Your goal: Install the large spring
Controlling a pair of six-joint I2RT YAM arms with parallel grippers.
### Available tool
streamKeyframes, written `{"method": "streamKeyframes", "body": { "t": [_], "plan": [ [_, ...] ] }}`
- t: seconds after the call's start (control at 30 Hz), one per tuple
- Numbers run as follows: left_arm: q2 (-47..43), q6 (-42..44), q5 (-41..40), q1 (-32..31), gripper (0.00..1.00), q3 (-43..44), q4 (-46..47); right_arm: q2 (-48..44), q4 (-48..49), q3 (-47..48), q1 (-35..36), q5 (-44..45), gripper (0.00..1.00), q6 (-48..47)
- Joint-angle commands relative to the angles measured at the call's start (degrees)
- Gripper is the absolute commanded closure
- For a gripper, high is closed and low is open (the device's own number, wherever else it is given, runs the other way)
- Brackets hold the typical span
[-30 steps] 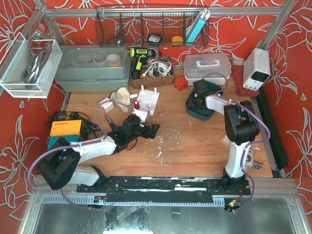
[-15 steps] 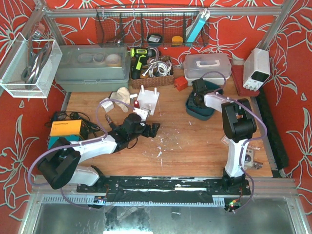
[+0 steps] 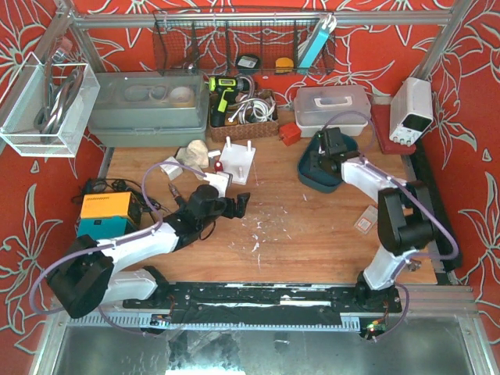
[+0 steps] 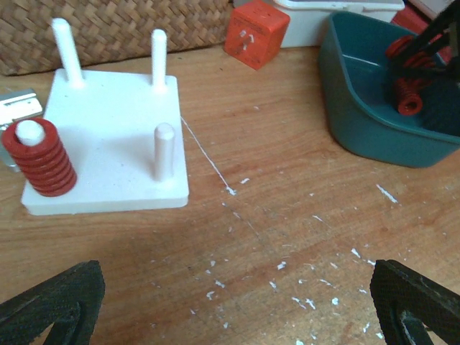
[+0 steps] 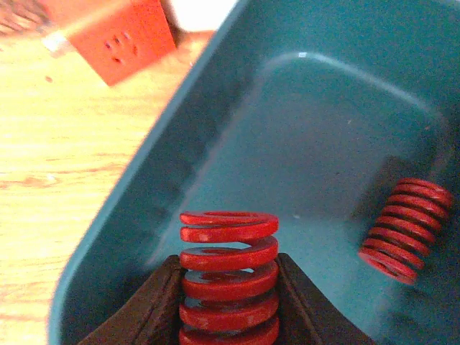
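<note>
Tabletop (image 3: 312, 234): bare wood, flecked with white scraps around the middle.
Teal bin (image 3: 311, 176): toward the far right corner, just in front of a white lidded box (image 3: 332, 105) at the far edge.
Wicker basket (image 4: 129, 29): against the far edge near its middle, directly behind the peg board.
Peg board (image 4: 108, 144): a white square plate lying flat near the middle of the far edge. Four upright white pegs stand on it, three of them bare.
Left pincer (image 4: 233, 291): fingers spread wide apart with nothing between them. It hangs over bare wood left of centre, on the near side of the peg board and pointing toward the far edge.
Right pincer (image 5: 230, 305): inside the teal bin, clamped on the large spring, one finger pressed to each side of the coils.
Red cube (image 4: 257, 32): on the wood by the far edge, between the basket and the teal bin, close to the bin's rim.
Large spring (image 5: 228, 244): red and tipped on its side in the right pincer's grip above the bin's floor. The coils at one end stand clear of the fingers; the other end is out of view, so I cannot tell whether it touches the floor.
Seated spring (image 4: 39, 158): red, threaded over the peg board's fourth peg — the peg's white tip shows above the top coil.
Loose spring (image 5: 406, 230): a slimmer red one, lying tilted on the bin floor, apart from the large spring.
</note>
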Motion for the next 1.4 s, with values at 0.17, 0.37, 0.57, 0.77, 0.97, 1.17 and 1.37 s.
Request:
{"method": "streamKeyframes", "body": {
  "t": [0.17, 0.37, 0.57, 0.77, 0.97, 1.17, 1.37],
  "plan": [
    [-4.59, -2.63, -3.74, -0.21, 0.00, 0.25, -1.45, -19.29, 7.56, -10.39, 5.14, -2.78, 1.00, -4.77],
    [-9.09, -6.88, 5.07, -0.08, 0.03, 0.41, -3.10, -31.66, 10.02, -17.80, 15.08, -2.64, 1.00, -11.75],
    [-11.60, -12.03, 12.88, -0.04, 0.12, 3.39, -9.75, -41.20, 20.56, -28.21, 22.11, -5.45, 1.00, -14.86],
    [-13.77, -16.18, 16.66, 0.05, 0.16, 4.61, -11.75, -44.87, 28.43, -35.06, 26.12, -8.16, 1.00, -18.26],
    [-12.97, -16.42, 20.69, 0.05, 0.26, 6.98, -12.97, -44.52, 39.12, -41.31, 27.91, -8.90, 1.00, -20.62],
    [-10.41, -16.66, 27.83, 0.04, 0.33, 8.75, -12.64, -42.33, 46.60, -44.07, 30.42, -9.87, 1.00, -23.39],
    [-7.41, -16.80, 33.56, -0.12, 0.41, 10.19, -12.06, -40.44, 50.02, -45.10, 33.93, -9.19, 1.00, -27.22]
  ]
}}
